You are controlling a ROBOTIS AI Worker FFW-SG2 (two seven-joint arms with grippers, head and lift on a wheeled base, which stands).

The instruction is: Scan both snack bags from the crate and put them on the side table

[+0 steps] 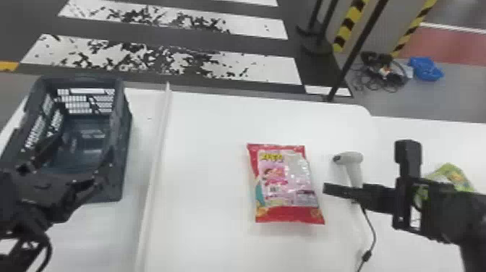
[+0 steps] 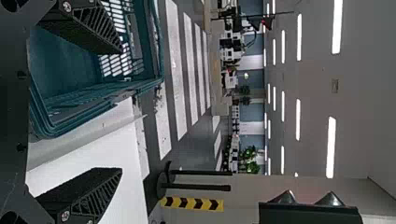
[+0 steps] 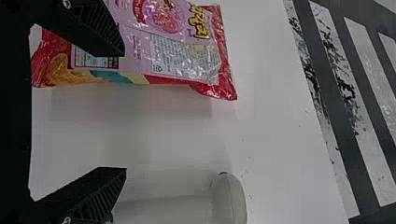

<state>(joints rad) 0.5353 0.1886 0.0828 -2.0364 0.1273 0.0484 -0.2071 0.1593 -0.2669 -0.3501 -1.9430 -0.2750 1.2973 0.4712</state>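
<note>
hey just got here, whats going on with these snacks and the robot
The robot is partway through a scan-and-move job, and neither gripper holds anything right now. The right gripper hangs open over the table, near the red-and-pink snack bag and the scanner. The left gripper is open by the crate. A green snack bag already lies on the side table.

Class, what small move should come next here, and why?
Probably shift the right pincer toward the red snack bag, to bring it between the open jaws: in the wrist view it lies partly past one jaw, while the scanner rests on the table.
</note>
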